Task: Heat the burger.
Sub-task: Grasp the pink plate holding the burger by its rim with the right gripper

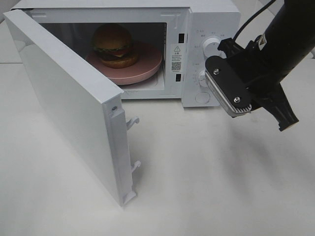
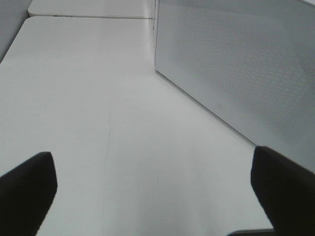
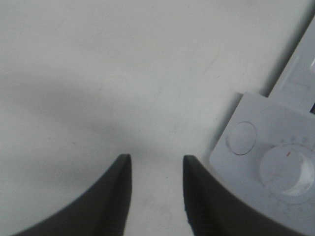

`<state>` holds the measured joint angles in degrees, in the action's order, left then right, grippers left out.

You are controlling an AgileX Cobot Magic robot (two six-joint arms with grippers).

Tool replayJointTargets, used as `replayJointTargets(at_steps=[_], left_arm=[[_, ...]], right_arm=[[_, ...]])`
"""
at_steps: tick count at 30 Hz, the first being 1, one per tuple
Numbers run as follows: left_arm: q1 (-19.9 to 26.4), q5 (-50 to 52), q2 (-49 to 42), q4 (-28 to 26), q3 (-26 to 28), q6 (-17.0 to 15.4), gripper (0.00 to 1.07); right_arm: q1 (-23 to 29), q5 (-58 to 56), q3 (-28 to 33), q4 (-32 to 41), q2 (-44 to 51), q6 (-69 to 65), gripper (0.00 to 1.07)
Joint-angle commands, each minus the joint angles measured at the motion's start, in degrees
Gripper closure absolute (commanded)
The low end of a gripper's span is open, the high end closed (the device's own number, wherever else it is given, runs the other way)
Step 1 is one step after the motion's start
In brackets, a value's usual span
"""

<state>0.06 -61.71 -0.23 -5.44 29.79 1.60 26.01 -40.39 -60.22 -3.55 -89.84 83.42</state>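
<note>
The burger (image 1: 113, 45) sat on a pink plate (image 1: 147, 66) inside the microwave (image 1: 211, 14), toward the left of the cavity, its bun top close under the ceiling. The door (image 1: 64, 98) stood swung wide open to the left, its latch hooks pointing out over the white worktop (image 1: 221, 172).

To the right of the cavity was the control panel with an upper knob (image 1: 211, 45); the one below it was partly hidden behind the right arm. That arm hung just in front of the panel, touching nothing that I could see. The right tool (image 3: 156, 162) was partly open, with a narrow gap between its two dark fingers (image 3: 115, 196) and nothing held in it, only bare worktop showing beyond. Near it, from the wrist, I could make out a knob (image 3: 287, 172) and a round button (image 3: 241, 138) beside it.

The left tool (image 2: 153, 167) was spread wide and empty, low over the worktop, with the dotted outer face of the door near one finger.
</note>
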Motion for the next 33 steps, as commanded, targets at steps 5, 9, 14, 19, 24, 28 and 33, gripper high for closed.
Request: replayJointTargets(at_steps=[5,9,14,19,24,28,33], left_arm=[[0.29,0.34,-0.29,-0.29,-0.17,0.00,0.07],[0.29,0.34,-0.29,-0.29,-0.17,0.00,0.07],[0.29,0.34,-0.29,-0.29,-0.17,0.00,0.07],[0.29,0.34,-0.29,-0.29,-0.17,0.00,0.07],[0.29,0.34,-0.29,-0.29,-0.17,0.00,0.07],[0.29,0.34,-0.29,-0.29,-0.17,0.00,0.07],[0.29,0.34,-0.29,-0.29,-0.17,0.00,0.07]], right_arm=[[3.84,5.44,-0.23,0.69,0.34,-6.30,0.26],[5.21,10.08,-0.23,0.63,0.34,-9.17,0.13],[6.53,14.21,-0.23,0.23,0.34,-9.17,0.15],[6.53,17.93,-0.34,0.23,-0.17,-9.11,0.16],[8.02,18.79,-2.29,-0.92,-2.41,-9.11,0.16],[9.28,19.54,-4.07,-2.58,-4.35,-9.11,0.17],[9.80,20.00,-7.45,-3.72,-7.73,-9.17,0.17]])
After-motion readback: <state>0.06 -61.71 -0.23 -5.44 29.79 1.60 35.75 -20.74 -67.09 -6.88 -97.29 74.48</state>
